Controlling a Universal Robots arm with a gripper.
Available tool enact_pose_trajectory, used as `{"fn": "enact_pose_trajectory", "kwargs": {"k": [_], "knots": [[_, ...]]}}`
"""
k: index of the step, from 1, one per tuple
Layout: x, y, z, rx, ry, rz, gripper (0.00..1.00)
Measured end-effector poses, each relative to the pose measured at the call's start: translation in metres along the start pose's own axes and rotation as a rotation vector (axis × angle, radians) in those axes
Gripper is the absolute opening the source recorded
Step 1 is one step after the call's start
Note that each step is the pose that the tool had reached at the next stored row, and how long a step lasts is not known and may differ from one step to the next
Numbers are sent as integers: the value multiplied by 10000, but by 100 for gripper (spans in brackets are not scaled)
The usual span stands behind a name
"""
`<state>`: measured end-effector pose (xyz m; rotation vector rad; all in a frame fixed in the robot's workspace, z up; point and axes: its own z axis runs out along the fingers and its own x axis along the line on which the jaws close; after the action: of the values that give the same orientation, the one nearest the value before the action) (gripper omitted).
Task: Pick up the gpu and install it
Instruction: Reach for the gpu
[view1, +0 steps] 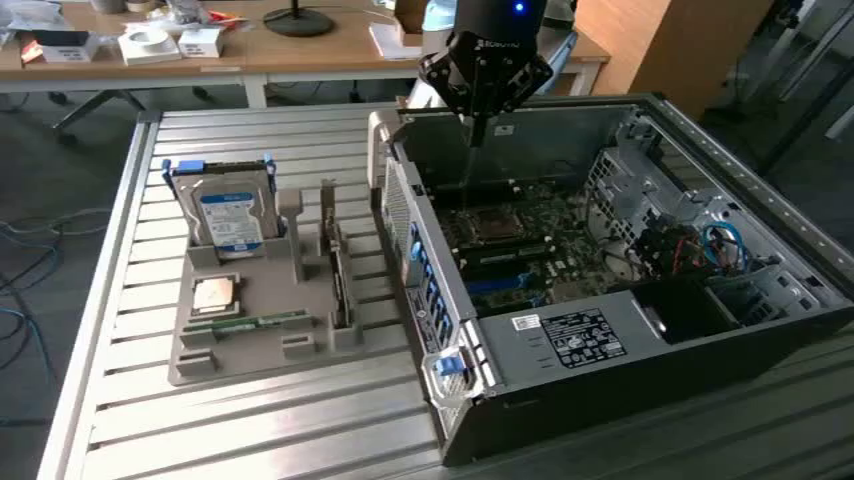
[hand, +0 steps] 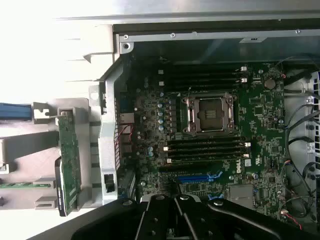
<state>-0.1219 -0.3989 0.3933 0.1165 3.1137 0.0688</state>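
Exterior view: gpu (view1: 339, 275) in holder (view1: 267, 297), well apart from tool (view1: 471, 140).

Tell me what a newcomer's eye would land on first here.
The open computer case dominates the exterior view's right, its motherboard bare with an empty processor socket. The gripper hovers above the case's far side, fingers shut. On the exterior view's left, a grey holder holds the gpu standing on edge near a hard drive.
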Motion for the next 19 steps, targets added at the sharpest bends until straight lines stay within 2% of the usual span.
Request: {"fn": "enact_pose_trajectory", "kwargs": {"k": [12,19], "knots": [[1,0,0,-1,0,0,11],[74,-5,0,-1,0,1,11]]}}
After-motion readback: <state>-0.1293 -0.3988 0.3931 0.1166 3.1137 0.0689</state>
